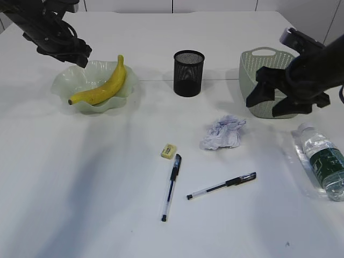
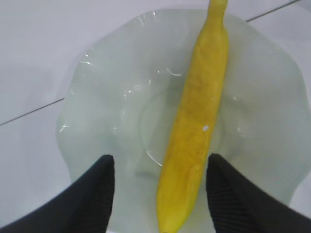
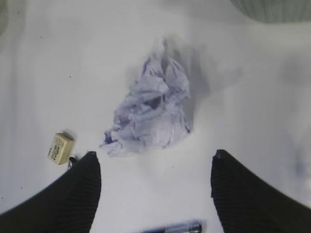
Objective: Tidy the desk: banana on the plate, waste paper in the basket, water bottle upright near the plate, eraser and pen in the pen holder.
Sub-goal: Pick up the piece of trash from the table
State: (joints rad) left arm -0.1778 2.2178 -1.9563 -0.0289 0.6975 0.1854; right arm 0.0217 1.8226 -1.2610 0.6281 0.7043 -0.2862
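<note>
The yellow banana (image 1: 105, 86) lies in the pale green ruffled plate (image 1: 63, 81) at the back left. My left gripper (image 1: 80, 56) hangs open just above it; in the left wrist view the banana (image 2: 197, 121) runs between the spread fingers without touching them. The crumpled waste paper (image 1: 223, 133) sits mid-desk. My right gripper (image 1: 269, 105) is open above and to the right of it, in front of the basket (image 1: 252, 64); in its wrist view the paper (image 3: 150, 116) lies ahead of the fingertips. The water bottle (image 1: 322, 161) lies on its side at the right edge.
The black mesh pen holder (image 1: 188, 72) stands at the back centre. The pale yellow eraser (image 1: 168, 151) lies beside a blue pen (image 1: 172, 185), and a black pen (image 1: 221, 186) lies to the right of that. The desk's right edge is close to the bottle.
</note>
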